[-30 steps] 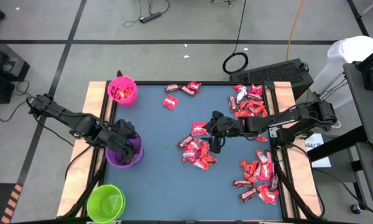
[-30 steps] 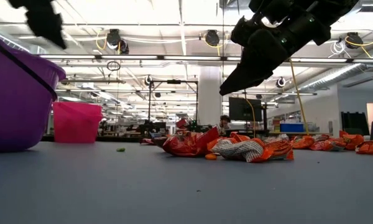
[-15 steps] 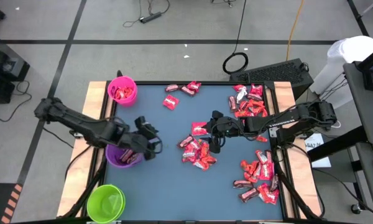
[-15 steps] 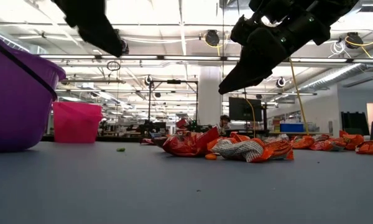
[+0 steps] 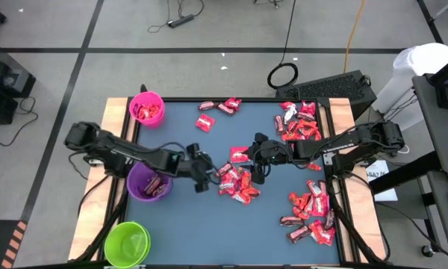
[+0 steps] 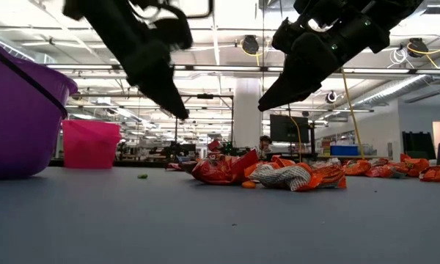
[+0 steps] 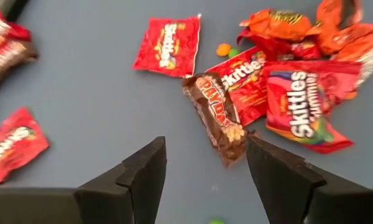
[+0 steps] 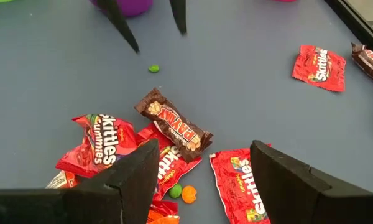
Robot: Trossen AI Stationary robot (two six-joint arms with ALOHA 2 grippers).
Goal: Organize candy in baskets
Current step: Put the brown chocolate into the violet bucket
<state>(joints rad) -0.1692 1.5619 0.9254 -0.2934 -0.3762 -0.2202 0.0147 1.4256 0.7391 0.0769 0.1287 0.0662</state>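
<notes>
A pile of red and brown candy [image 5: 237, 183] lies mid-table, and a brown bar [image 7: 217, 118] [image 8: 173, 124] sits at its left edge. My left gripper [image 5: 201, 175] [image 7: 205, 146] hovers open just left of that bar, above the table [image 6: 180, 110]. My right gripper [image 5: 257, 161] [image 8: 205, 149] hangs open over the pile's far right side and touches nothing. The pink basket [image 5: 147, 108] stands at the far left corner with candy in it. The purple basket [image 5: 149, 184] is at the left edge with a few pieces inside. The green basket [image 5: 127, 243] is at the near left.
More candy lies along the right edge [image 5: 310, 205], at the far right [image 5: 297, 123], and in a few pieces near the far edge [image 5: 216, 107]. A green speck [image 8: 153, 68] and orange and green specks [image 8: 181, 193] lie loose. Bare blue table [image 5: 179, 224] lies near the front.
My left gripper has swung from above the purple basket toward the table's right, coming lower and ending beside the central candy pile. My right arm has kept still, and no candy has moved.
</notes>
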